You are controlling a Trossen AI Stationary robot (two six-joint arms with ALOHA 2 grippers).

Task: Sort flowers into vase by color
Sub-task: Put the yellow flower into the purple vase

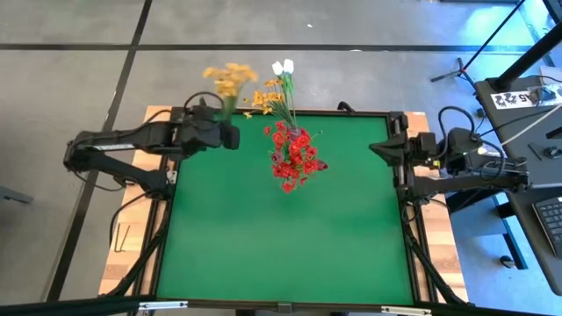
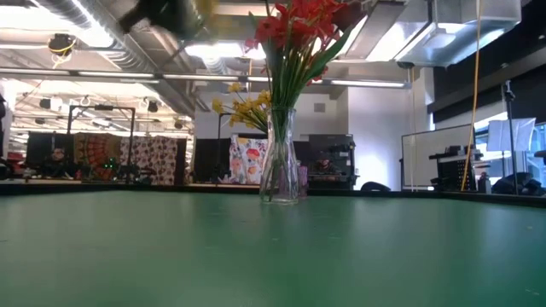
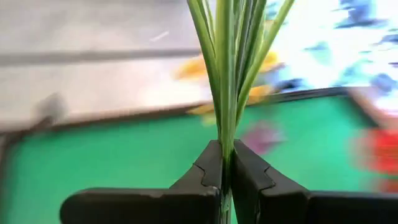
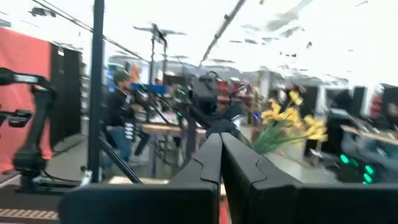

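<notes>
The green tabletop (image 1: 281,237) fills the middle of the high view, bare across its near half. Two dark arms flank it at the far corners. The left arm reaches in from the far left edge, and its left hand (image 1: 230,133) is held above that far-left corner — in the left wrist view the two fingers (image 3: 249,180) are pressed together on a bundle of thin green stems (image 3: 227,74) that rise straight up between them. Those stems carry the yellow-orange flowers (image 1: 230,79), whose heads hang out past the tabletop's far edge in the high view.

The right arm sits folded at the far right corner, with the right hand (image 1: 376,147) just over the tabletop's edge; its fingers (image 4: 245,168) lie closed against each other with nothing between them.

Near the middle of the far half stands a clear glass vase (image 2: 281,158), upright on the green surface. It holds the red flowers (image 1: 294,158), which spread in a dense cluster above its mouth. Just beyond the red heads in the high view lies a second yellow-orange cluster (image 1: 268,101), and past that the white tulip buds (image 1: 282,67) — whether these stems also sit in the vase cannot be told for certain.
</notes>
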